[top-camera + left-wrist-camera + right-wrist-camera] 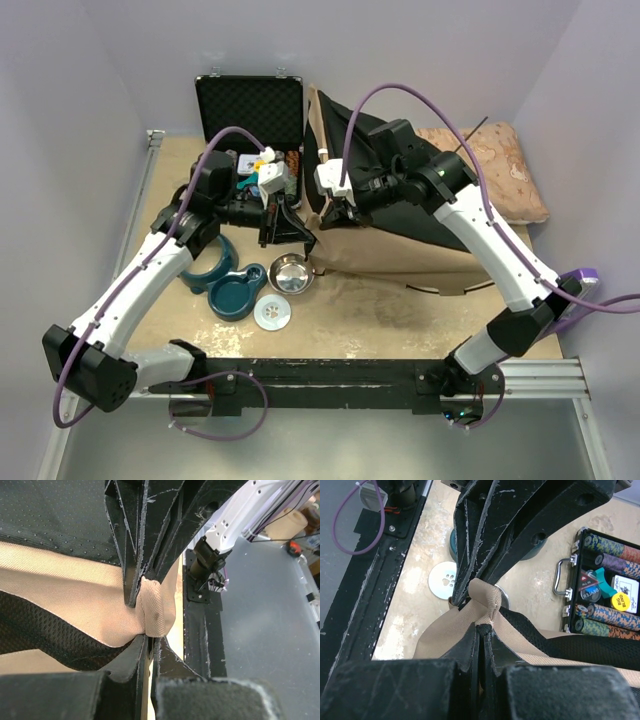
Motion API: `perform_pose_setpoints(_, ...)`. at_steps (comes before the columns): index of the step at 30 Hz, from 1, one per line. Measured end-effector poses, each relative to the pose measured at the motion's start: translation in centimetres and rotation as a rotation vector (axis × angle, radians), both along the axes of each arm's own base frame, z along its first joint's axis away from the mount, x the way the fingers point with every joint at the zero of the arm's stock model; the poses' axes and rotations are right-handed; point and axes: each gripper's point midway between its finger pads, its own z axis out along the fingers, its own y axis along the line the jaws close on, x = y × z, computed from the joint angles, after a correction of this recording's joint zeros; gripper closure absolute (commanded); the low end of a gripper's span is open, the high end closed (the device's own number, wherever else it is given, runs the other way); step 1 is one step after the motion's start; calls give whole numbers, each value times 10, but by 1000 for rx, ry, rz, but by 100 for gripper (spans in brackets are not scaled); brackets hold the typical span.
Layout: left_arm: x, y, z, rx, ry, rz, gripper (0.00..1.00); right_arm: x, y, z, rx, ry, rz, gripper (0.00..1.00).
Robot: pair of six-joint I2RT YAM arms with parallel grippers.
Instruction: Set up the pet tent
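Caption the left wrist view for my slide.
Left end effector shut on a bunched fold of the tan pet tent.

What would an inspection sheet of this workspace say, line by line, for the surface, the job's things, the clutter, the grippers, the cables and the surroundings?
surface: tan table top, crowded on its far half.
job's things: pet tent held partly raised by both grippers, tan cloth and black lining, not standing.
clutter: pillow at far right; open case of poker chips; teal bowls; steel bowl; white paw-print disc.
grippers: left gripper shut on a fold of tent cloth; right gripper shut on another fold.
cables: purple cables loop in the air; none seen caught.
surroundings: pale walls on three sides; grey floor, with rolls and other items beyond it.
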Motion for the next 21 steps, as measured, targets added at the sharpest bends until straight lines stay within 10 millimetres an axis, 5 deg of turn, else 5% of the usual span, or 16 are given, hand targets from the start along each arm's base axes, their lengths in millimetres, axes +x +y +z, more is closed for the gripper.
perform_pose_setpoints(15, 0, -1, -8, 38, -13, 3, 100, -6, -4, -13, -31, -52, 9, 100)
perform_pose_setpoints(21, -1, 0, -7, 34, -23, -10, 54, -4, -1, -8, -17, -20, -28, 100)
